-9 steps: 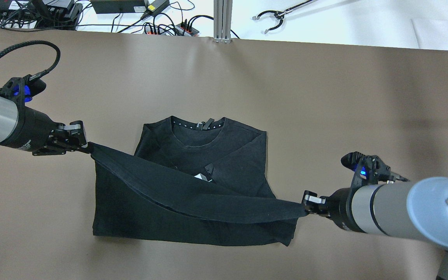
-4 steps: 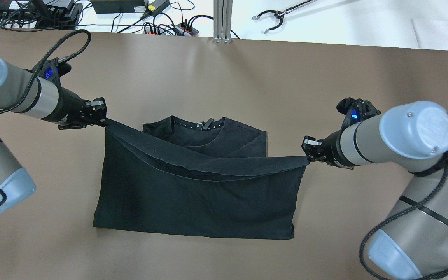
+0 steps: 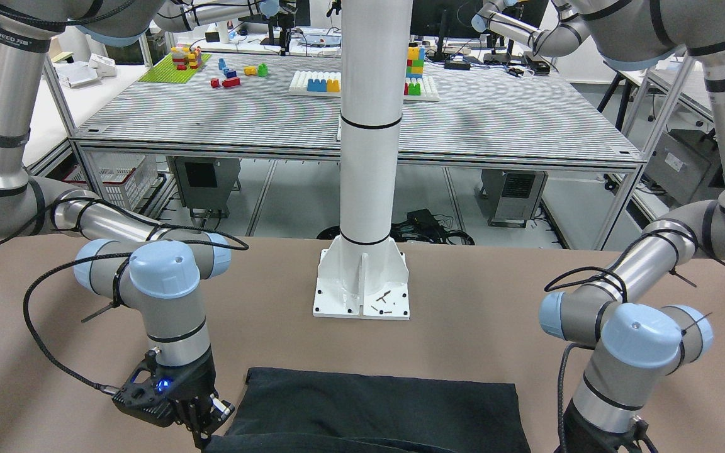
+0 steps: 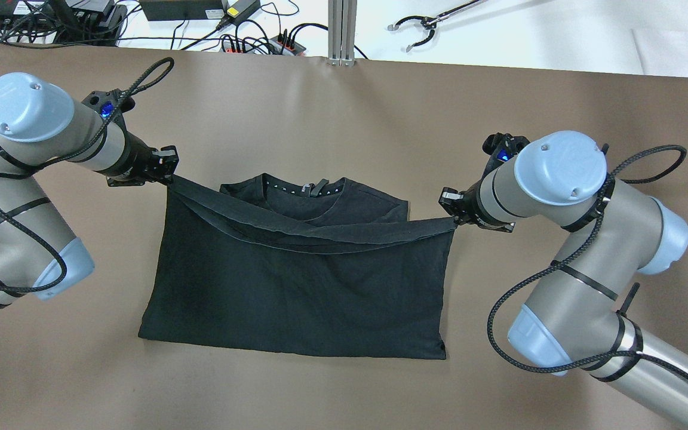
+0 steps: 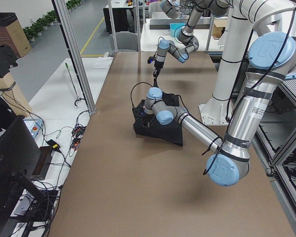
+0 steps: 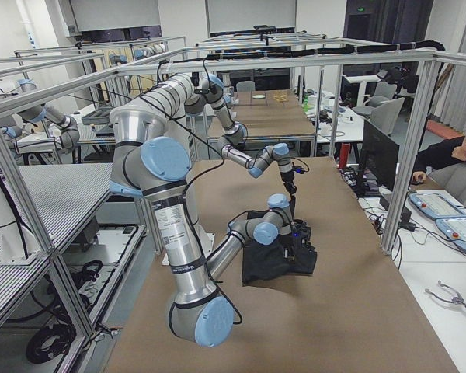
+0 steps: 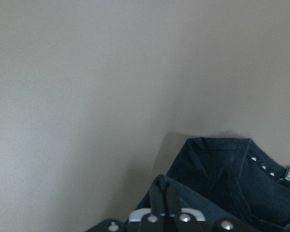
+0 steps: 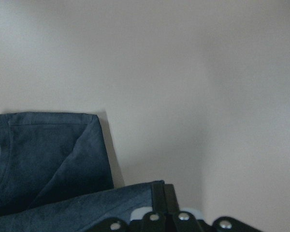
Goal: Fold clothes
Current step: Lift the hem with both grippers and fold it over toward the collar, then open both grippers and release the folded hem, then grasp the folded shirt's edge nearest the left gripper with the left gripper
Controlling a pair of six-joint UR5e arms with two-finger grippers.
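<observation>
The black shirt [image 4: 296, 286] lies on the brown table, its lower half folded up over the body toward the collar [image 4: 305, 190]. My left gripper [image 4: 168, 173] is shut on the hem's left corner, just left of the collar. My right gripper [image 4: 452, 218] is shut on the hem's right corner, and the hem sags between them just above the shirt. In the left wrist view the closed fingers [image 7: 159, 200] pinch dark fabric [image 7: 217, 174]. In the right wrist view the fingers [image 8: 158, 195] also pinch fabric [image 8: 43, 150]. In the front-facing view my right gripper [image 3: 205, 425] touches the shirt [image 3: 375, 402].
The white pillar's base plate [image 3: 362, 286] stands behind the shirt on the robot's side. Cables and power strips [image 4: 260, 42], an aluminium post [image 4: 341, 30] and a grabber tool [image 4: 421, 30] lie beyond the table's far edge. Brown table surface [image 4: 344, 119] surrounds the shirt.
Both grippers have carried the hem away from the robot toward the collar. The folded layer now covers most of the shirt's body; the right gripper moved farthest.
</observation>
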